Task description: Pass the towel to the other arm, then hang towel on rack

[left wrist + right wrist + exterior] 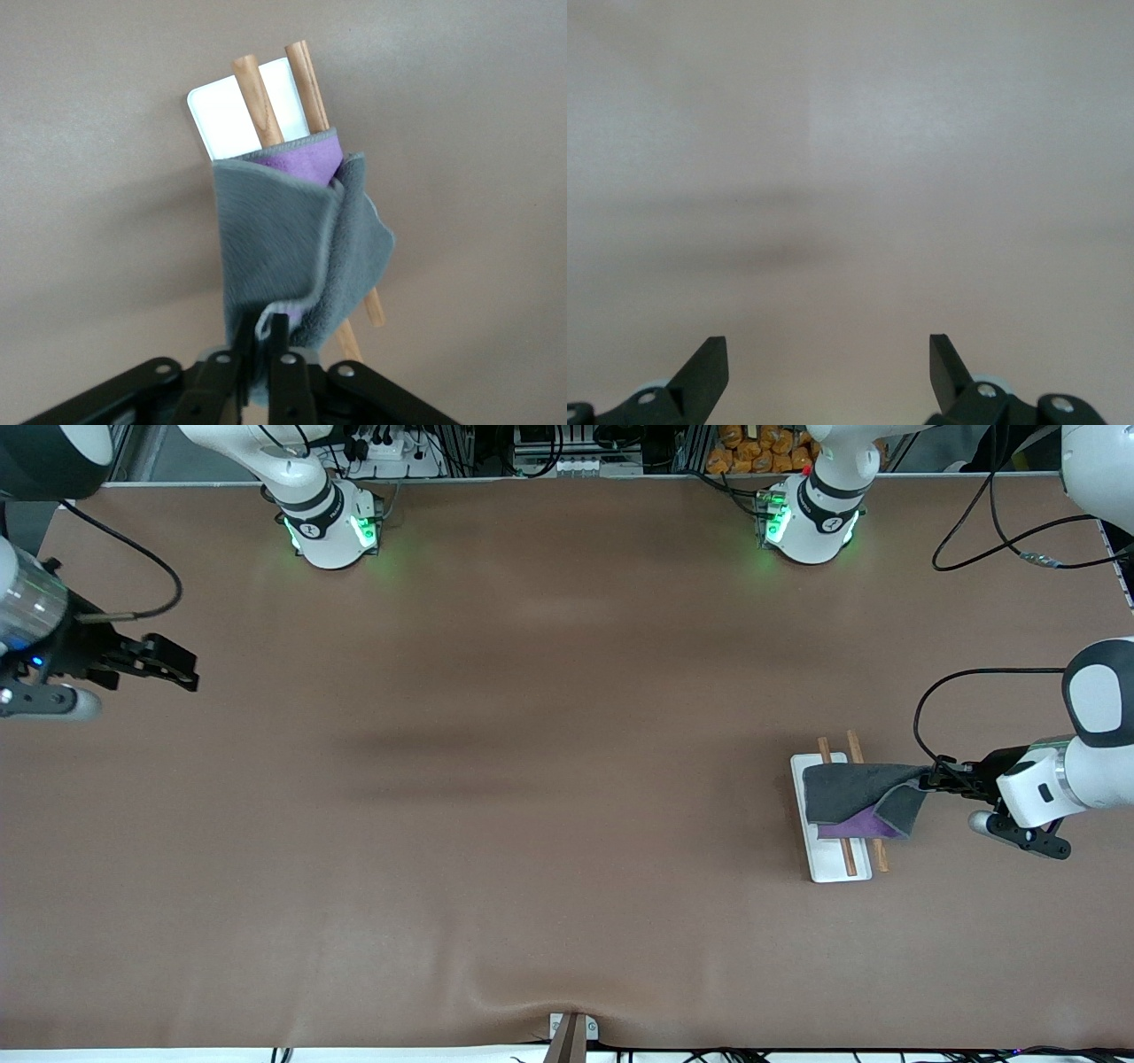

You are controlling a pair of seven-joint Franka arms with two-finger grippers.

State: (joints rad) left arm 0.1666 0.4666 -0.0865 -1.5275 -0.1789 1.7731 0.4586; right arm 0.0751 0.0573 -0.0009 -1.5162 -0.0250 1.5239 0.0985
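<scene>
In the front view the towel [855, 795] lies draped over the rack [831, 862], at the left arm's end of the table, and the left gripper [932, 776] pinches its corner.

In the left wrist view the fingers [278, 341] are nearly closed on the edge; they should open fully before retreating.

In the right wrist view the right gripper [828, 363] is moving, wide open, holding nothing
</scene>
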